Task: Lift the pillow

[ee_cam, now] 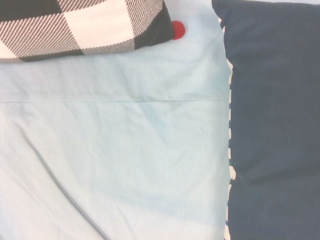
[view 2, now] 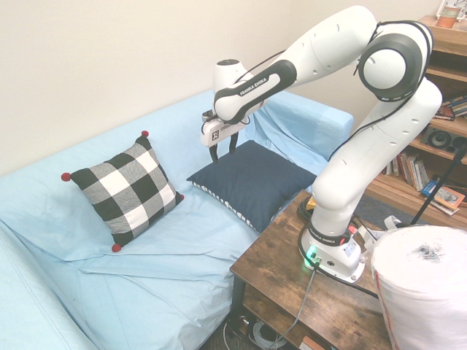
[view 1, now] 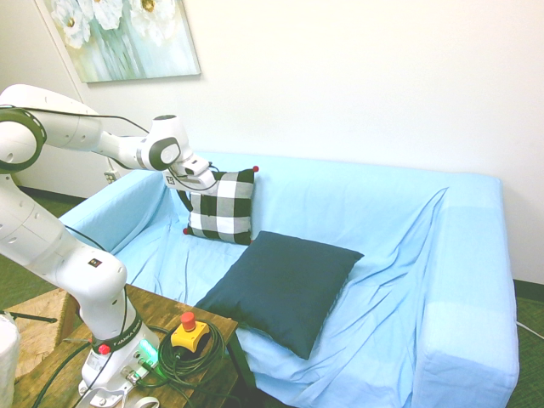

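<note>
Pillow [view 2: 252,182] rests on the sofa [view 2: 146,288], beside the wooden table [view 2: 321,306]; fingers [view 2: 214,153] spread wide.

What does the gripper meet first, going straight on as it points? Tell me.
Probably the blue sofa cover, beside the dark pillow; depth is unclear, so the pillow itself remains possible.

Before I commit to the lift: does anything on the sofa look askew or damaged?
No damage shows. The checked cushion leans against the backrest, while the teal pillow lies flat on the seat; the sofa cover is rumpled into creases, untidy but nothing alarming.
</note>
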